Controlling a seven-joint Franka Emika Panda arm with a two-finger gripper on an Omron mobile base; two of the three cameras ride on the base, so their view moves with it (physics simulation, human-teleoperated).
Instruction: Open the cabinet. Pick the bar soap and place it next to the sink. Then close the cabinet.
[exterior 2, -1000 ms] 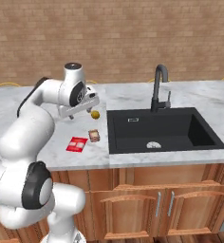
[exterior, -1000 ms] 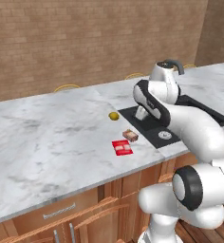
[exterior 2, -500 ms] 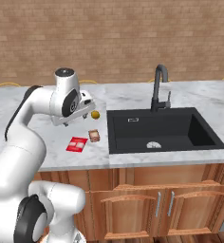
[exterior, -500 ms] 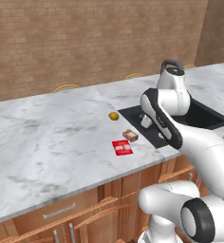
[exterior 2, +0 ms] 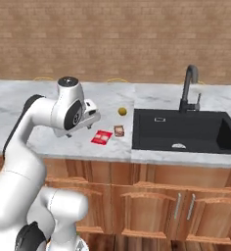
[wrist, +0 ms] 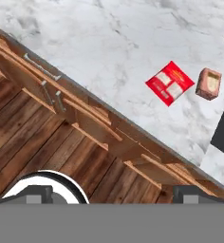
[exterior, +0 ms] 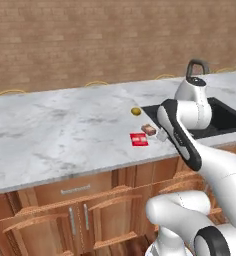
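The bar soap [exterior: 139, 139] [exterior 2: 102, 138] [wrist: 170, 83], a flat red packet, lies on the marble counter just left of the black sink [exterior 2: 181, 130] [exterior: 225, 117]. My gripper [wrist: 113, 194] [exterior 2: 94, 116] is open and holds nothing. It hovers over the counter's front edge, left of and nearer than the soap, well clear of it, looking down at the low cabinet fronts and the floor. The cabinet is out of view.
A small pink box [exterior 2: 119, 131] [wrist: 209, 84] lies right of the soap. A round yellow fruit [exterior 2: 122, 111] [exterior: 135, 111] sits behind it. The black faucet [exterior 2: 187, 88] rises behind the sink. Low wooden cabinets [exterior 2: 151, 196] run under the counter [exterior: 55, 130].
The whole picture has shifted, so the camera moved with the base. The arm drew back from above the soap toward the counter's front edge. The gripper stayed open and the soap lies where it was.
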